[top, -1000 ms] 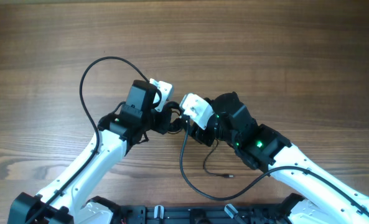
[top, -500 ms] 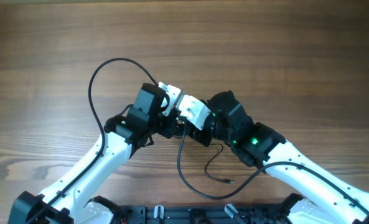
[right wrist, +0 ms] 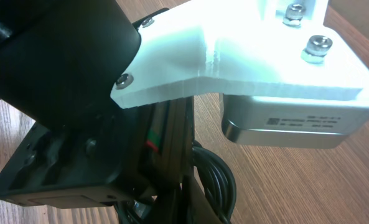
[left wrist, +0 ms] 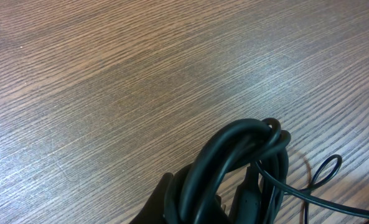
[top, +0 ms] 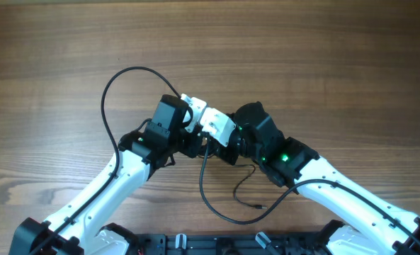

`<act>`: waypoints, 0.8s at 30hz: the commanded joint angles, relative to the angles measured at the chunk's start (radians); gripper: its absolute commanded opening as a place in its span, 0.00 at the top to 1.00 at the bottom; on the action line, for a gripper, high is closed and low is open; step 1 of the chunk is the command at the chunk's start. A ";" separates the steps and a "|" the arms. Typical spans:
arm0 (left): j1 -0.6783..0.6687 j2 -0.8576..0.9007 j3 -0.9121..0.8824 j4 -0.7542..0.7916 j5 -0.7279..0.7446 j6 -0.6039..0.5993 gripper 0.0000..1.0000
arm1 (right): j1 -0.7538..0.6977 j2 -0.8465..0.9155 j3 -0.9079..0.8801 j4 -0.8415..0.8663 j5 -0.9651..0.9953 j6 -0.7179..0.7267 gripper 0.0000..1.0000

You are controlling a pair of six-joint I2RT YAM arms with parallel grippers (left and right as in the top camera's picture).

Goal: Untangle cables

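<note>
Meeting near the centre of the table (top: pixel 302 57), both arms stand nose to nose. The left gripper (top: pixel 190 142) is clamped on the cables (left wrist: pixel 240 149), a black coiled bundle standing up from btw its jaws. The right gripper (top: pixel 210 145) has its jaws together, just beside the bundle; whether it pinches a wire, I cannot tell. One thin strand (top: pixel 239 185) comes out from under the right arm, w/ its plug end (top: pixel 260 207) lying on the wood.
</note>
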 commanded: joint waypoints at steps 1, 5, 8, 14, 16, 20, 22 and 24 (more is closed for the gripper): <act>-0.003 0.000 -0.005 0.004 0.019 -0.038 0.96 | 0.004 0.008 0.009 -0.010 -0.017 0.002 0.96; 0.022 0.000 -0.005 0.003 0.020 -0.196 0.96 | 0.004 -0.024 0.009 -0.012 0.008 0.002 0.96; 0.047 0.000 -0.005 0.003 0.043 -0.304 0.96 | 0.004 -0.071 0.009 -0.014 0.094 0.002 0.96; 0.048 0.000 -0.005 -0.029 0.146 -0.361 0.96 | 0.004 -0.105 0.009 -0.013 0.239 -0.001 0.96; 0.048 0.000 -0.005 -0.053 0.162 -0.410 0.96 | 0.004 -0.103 0.009 -0.013 0.258 -0.002 0.96; 0.049 0.000 -0.005 -0.062 0.176 -0.500 0.96 | 0.006 -0.099 0.009 -0.023 0.306 -0.055 0.95; 0.051 0.000 -0.005 -0.056 0.180 -0.552 0.96 | 0.016 -0.099 0.009 -0.039 0.306 -0.055 0.96; 0.059 0.000 -0.005 -0.055 0.179 -0.606 0.96 | 0.039 -0.099 0.009 -0.061 0.306 -0.055 0.95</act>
